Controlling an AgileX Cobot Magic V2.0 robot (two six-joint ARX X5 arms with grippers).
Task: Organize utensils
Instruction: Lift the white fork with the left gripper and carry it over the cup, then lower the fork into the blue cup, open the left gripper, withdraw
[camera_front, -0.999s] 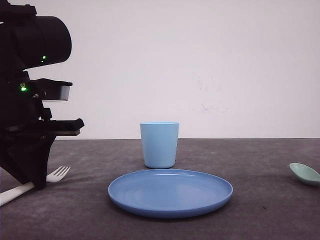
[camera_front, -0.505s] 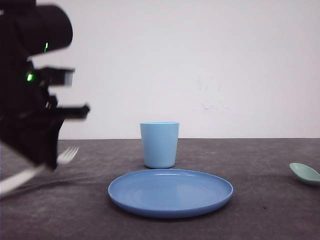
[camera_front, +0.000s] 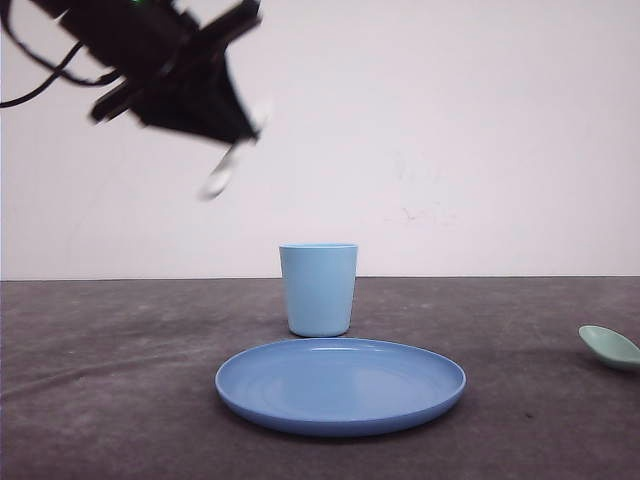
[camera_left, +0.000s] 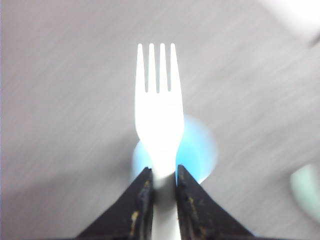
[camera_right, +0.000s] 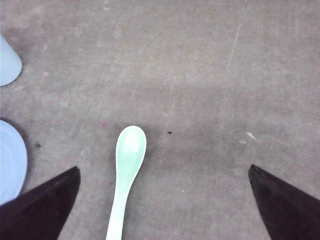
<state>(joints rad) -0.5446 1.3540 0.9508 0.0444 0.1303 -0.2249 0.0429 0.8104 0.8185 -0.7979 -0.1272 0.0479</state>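
Left hand grips the fork aloft; the spoon lies on the grey tabletop.

Front view: the left hand (camera_front: 235, 140) at upper left holds the blurred fork (camera_front: 218, 178) before a white wall; grey tabletop (camera_front: 120, 400), spoon (camera_front: 609, 346) at right edge.
Left wrist view: fingers (camera_left: 142, 200) clamp the fork handle.
Right wrist view: the right hand (camera_right: 165, 200), spread wide, frames the spoon.

White fork (camera_left: 158, 117) held aloft; mint spoon (camera_right: 126, 172) flat on table.

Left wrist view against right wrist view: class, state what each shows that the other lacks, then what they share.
Left wrist view alone: the slim white plastic fork, its handle clamped in the left pincer. Right wrist view alone: the round blue plate and the right pincer open over the table. Both: the light blue cup, pale mint-green plastic spoon and grey table.
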